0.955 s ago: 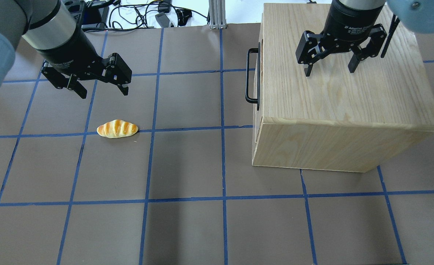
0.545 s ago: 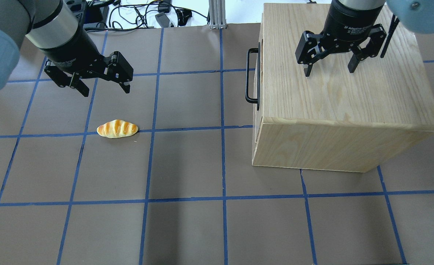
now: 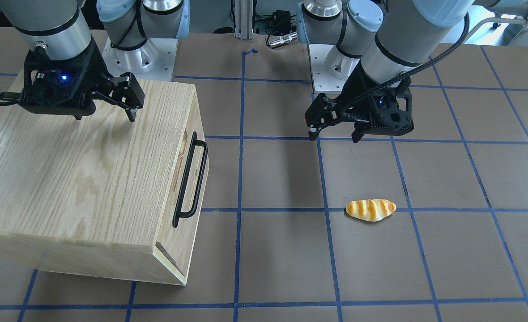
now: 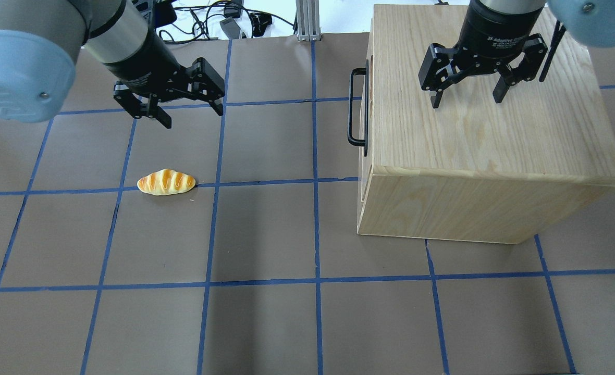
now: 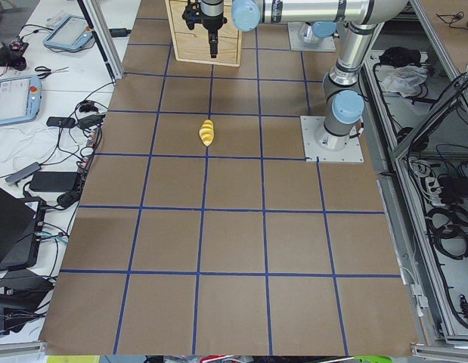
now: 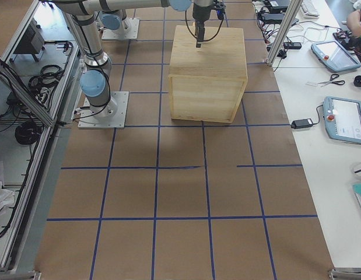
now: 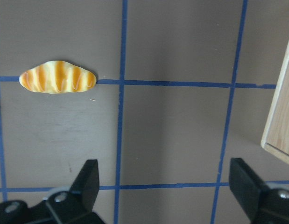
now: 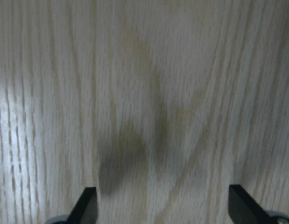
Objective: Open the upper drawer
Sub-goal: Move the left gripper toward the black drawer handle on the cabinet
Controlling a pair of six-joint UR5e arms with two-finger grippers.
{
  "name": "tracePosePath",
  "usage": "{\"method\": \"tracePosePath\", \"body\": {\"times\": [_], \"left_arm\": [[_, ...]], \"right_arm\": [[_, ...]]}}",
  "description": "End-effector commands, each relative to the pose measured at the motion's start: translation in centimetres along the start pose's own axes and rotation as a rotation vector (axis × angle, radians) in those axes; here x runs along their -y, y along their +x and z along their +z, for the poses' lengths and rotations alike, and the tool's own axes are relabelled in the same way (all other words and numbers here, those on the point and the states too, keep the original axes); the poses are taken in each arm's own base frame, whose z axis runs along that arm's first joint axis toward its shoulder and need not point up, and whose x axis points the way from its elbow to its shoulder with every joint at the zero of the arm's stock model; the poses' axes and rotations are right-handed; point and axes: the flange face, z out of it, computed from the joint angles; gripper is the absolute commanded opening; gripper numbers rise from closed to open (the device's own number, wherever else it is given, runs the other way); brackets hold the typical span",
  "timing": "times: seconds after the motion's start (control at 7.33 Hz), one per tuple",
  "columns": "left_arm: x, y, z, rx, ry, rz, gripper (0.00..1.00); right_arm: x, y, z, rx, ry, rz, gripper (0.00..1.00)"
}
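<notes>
Upper drawer (image 3: 188, 154) closed, untouched; left jaws wide apart, empty, above table (image 4: 266, 234); right jaws likewise, above cabinet (image 4: 484, 146).

One cabinet (image 4: 495, 156), one drawer handle (image 4: 351, 107), one bread roll (image 4: 166, 182), two claws (image 4: 193, 117) (image 4: 466, 101)

Upper drawer (image 3: 196, 125) front only an edge-on sliver overhead, wholly behind the cabinet (image 6: 206, 99) from the right-side view.
</notes>
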Motion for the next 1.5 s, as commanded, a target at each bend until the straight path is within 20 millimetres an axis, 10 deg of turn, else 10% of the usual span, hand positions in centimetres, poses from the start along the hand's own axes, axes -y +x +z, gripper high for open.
{"method": "tracePosePath", "body": {"times": [0.0, 0.41, 1.36], "left_arm": [[0.4, 6.3, 4.1, -0.069, 0.035, -0.032, 1.0], [-0.1, 11.7, 7.6, -0.22, -0.012, -0.02, 1.0], [-0.3, 14.0, 10.6, -0.261, -0.042, 0.016, 1.0]], "right_arm": [[0.0, 0.0, 0.0, 0.0, 0.0, -0.001, 1.0], [0.0, 0.0, 0.1, 0.0, -0.001, 0.0, 1.0], [0.0, 0.0, 0.1, 0.0, -0.001, 0.0, 1.0]]}}
